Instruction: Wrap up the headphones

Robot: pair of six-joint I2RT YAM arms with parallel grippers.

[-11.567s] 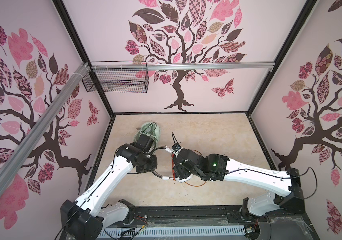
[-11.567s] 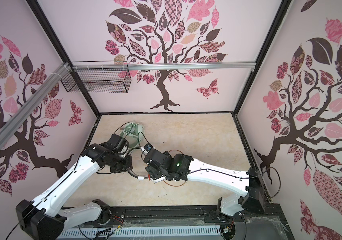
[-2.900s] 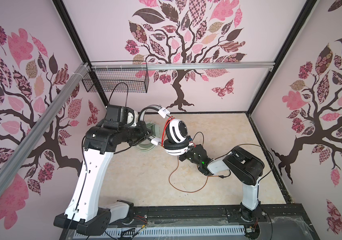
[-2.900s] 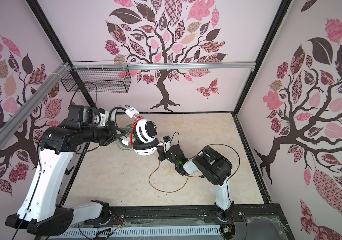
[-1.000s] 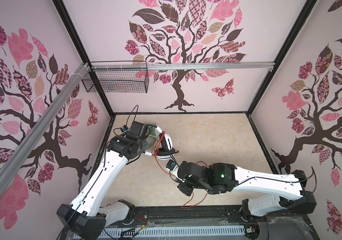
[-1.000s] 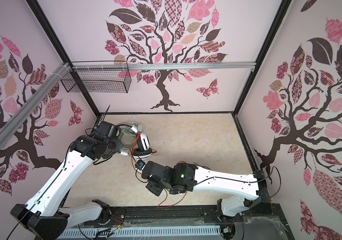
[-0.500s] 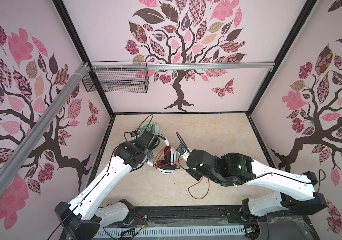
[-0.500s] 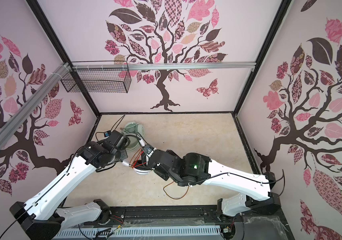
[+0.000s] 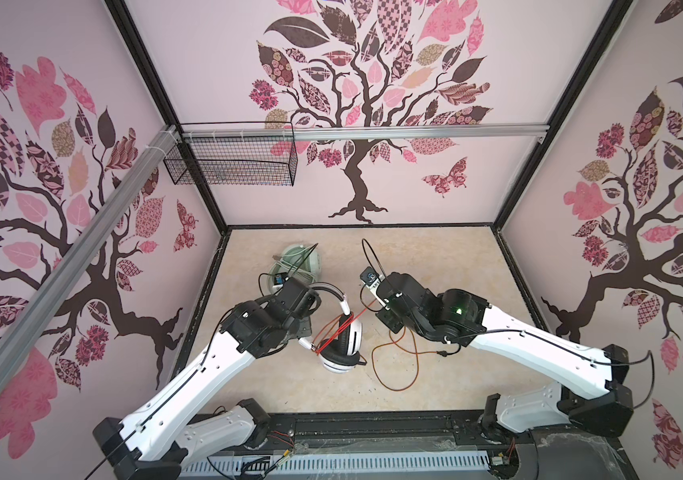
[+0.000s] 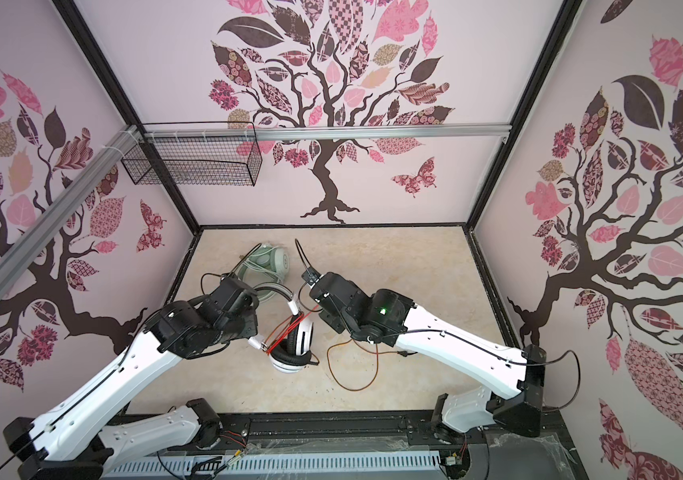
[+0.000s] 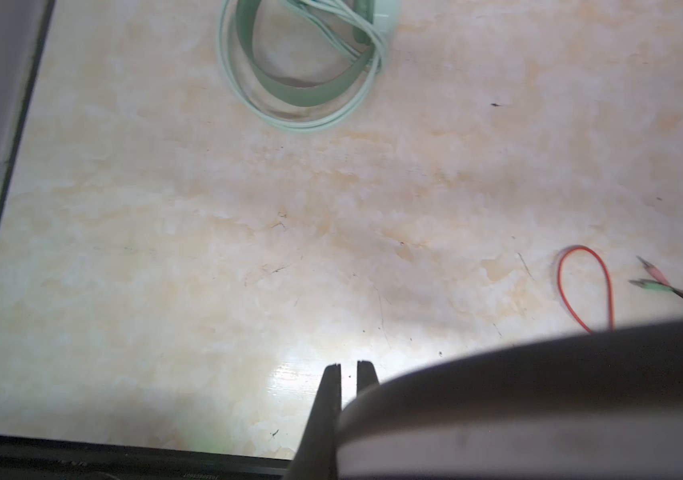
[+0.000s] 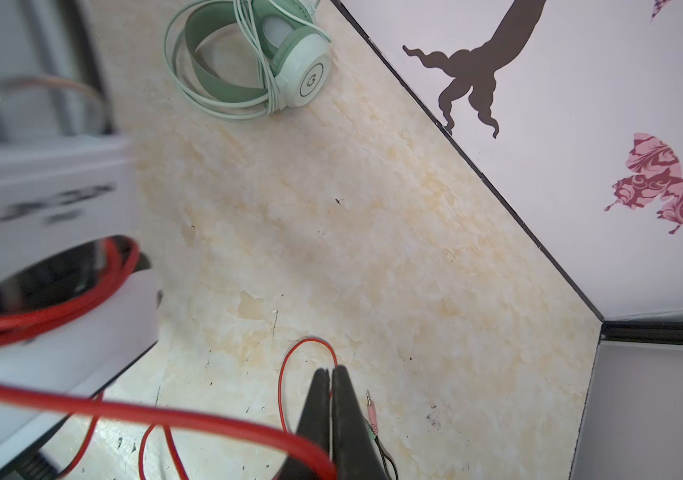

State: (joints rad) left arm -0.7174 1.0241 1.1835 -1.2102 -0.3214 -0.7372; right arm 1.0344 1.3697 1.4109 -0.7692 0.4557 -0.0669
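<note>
Nearest the front edge, slack red cable (image 12: 190, 415) and its plugs (image 12: 369, 405) lie loose on the table (image 9: 435, 257). Just beyond, the white pair (image 9: 346, 340) sits left of centre, its headband apparently held by the left gripper (image 11: 350, 365), whose jaws are pressed nearly together. The right gripper (image 12: 331, 370), pinching the cable, has drawn back from beside the cups, so a strand now runs taut across them. I judge that one more turn is laid, with slack left for others. Farther off, the mint pair (image 10: 267, 262) lies coiled near the left wall, close behind the left arm. The right and back of the table are open for sweeping.
</note>
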